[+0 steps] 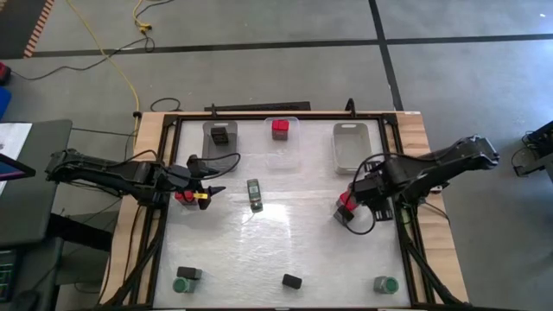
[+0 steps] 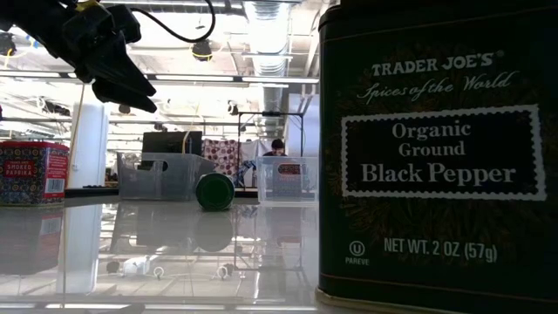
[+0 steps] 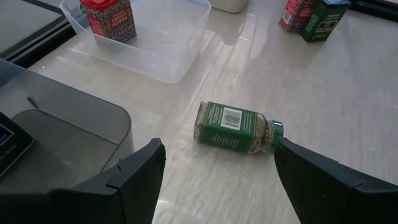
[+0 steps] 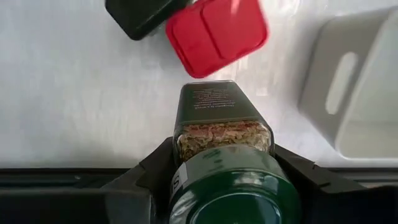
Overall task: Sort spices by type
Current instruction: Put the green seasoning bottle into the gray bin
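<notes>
Right arm carrying a green-lidded jar; left arm lined up on the jar lying mid-table.

Right gripper (image 4: 214,180) is clamped on a herb jar (image 4: 222,134), long axis along the fingers, lid toward the wrist, at table 3 o'clock beside the red tin (image 4: 216,34), likely bound for the empty bin (image 1: 350,142) at 1 o'clock. Left gripper (image 3: 217,177), fingers spread wide, faces the fallen jar (image 3: 236,127), which lies crosswise to its fingers, presumably for a side grasp.

Grey floor (image 1: 259,22), yellow cable (image 1: 117,60)
</notes>
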